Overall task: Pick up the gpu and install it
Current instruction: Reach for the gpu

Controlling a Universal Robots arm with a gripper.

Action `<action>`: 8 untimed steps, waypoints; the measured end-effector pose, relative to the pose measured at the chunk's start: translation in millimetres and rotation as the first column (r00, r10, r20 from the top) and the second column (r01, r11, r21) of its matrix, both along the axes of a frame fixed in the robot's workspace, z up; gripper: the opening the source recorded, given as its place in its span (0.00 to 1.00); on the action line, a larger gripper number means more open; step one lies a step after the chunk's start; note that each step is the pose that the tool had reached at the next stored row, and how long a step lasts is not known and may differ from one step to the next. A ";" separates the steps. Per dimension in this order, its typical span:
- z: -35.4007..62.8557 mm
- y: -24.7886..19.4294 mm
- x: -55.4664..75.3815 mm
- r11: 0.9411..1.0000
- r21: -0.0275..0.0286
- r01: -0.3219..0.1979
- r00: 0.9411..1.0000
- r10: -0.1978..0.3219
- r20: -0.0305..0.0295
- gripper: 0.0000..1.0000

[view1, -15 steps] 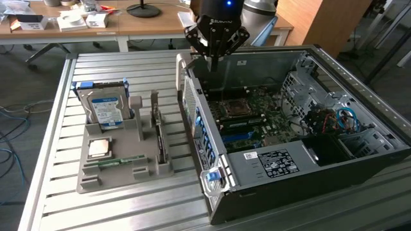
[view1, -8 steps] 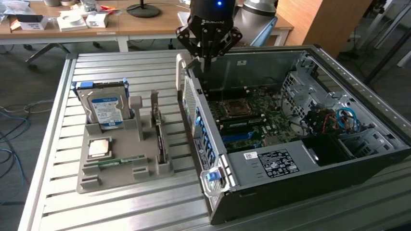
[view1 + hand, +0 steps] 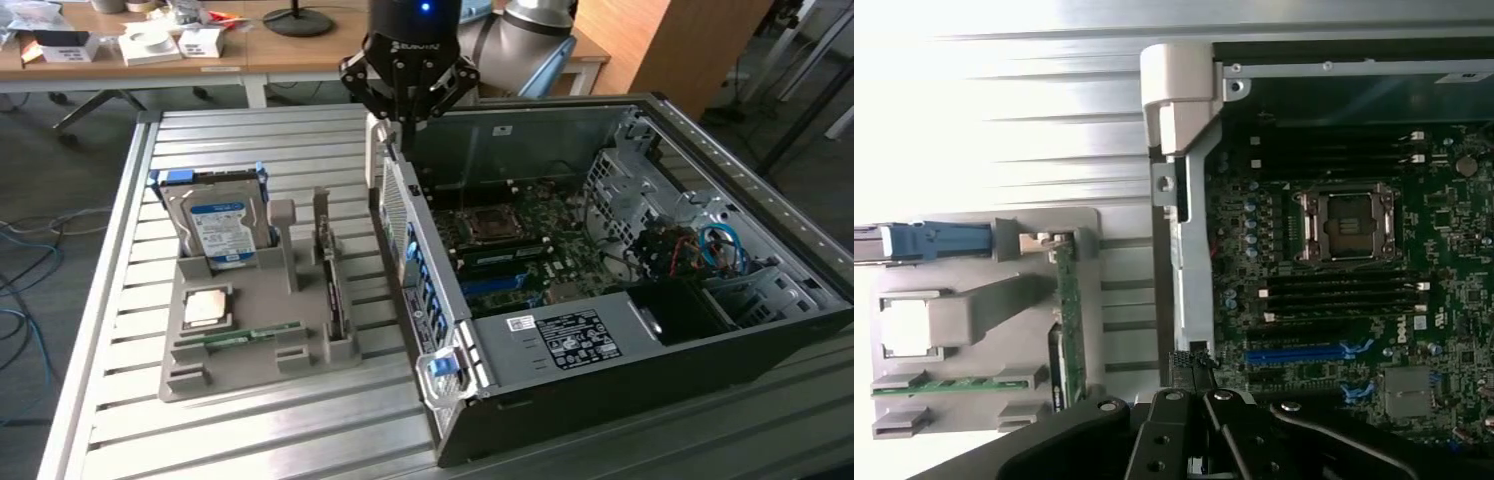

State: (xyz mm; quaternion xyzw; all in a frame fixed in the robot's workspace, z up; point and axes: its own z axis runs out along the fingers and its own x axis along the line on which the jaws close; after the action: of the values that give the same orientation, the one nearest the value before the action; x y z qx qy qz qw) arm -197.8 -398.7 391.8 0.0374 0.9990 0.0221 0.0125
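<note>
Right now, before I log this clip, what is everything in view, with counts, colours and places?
table: one, silver slatted metal, under everything.
holder tray: one, grey, on the table, exterior view's left.
hard drive: one, silver with blue label, upright at the tray's far end.
gpu: one, dark, brownish-green face, on edge in the tray slot nearest the case.
processor chip: one, silver, flat in the tray.
memory stick: one, green, on edge in the tray.
computer case: one, dark grey, open, exterior view's right.
motherboard: one, dark green, inside the case.
desk: one, wooden, behind the table.
claw: one, black, shut, above the case's far corner, apart from the gpu.
</note>
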 end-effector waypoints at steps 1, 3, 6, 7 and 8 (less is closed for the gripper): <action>-0.1 0.1 -2.9 1.000 0.000 0.000 1.000 0.000 0.000 0.11; -0.2 0.2 -8.5 1.000 0.000 0.000 1.000 0.000 0.000 0.11; -0.4 0.4 -17.5 1.000 0.000 0.000 1.000 0.000 0.000 0.11; -0.5 0.4 -20.4 1.000 0.000 0.000 1.000 0.000 0.000 0.11; -0.6 0.5 -23.1 1.000 0.000 0.000 1.000 0.000 0.000 0.11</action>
State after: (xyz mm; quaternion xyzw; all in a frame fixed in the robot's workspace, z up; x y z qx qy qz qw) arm -221.0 -398.2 391.2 0.0374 0.9990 0.0221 0.0125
